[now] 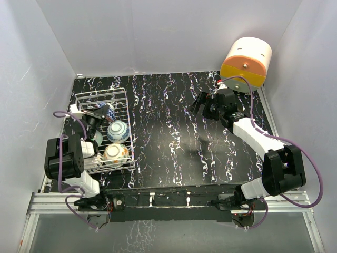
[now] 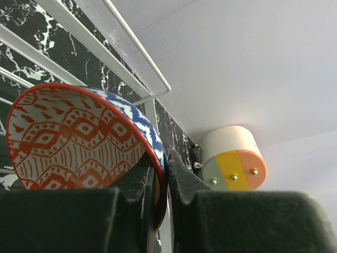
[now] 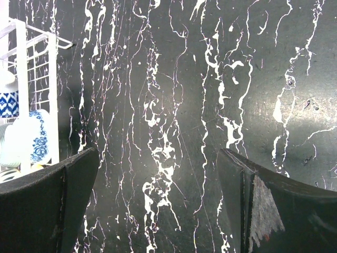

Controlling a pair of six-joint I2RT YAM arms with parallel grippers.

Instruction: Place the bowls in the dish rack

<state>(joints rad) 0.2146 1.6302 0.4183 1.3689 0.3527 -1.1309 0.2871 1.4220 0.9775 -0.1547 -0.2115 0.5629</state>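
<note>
The white wire dish rack stands at the table's left. My left gripper is inside its far end, shut on the rim of the red-patterned bowl, whose outside is blue and white; the jaws pinch the rim edge. The bowl is tilted on its side beside the rack's wires. A blue-patterned bowl and a yellowish bowl stand in the rack, with a pale bowl partly hidden by my arm. My right gripper is open and empty above bare table.
The round orange-and-cream drawer unit sits at the back right corner and shows in the left wrist view. The right wrist view catches the rack's corner with a blue-flowered bowl. White walls enclose the black marbled table.
</note>
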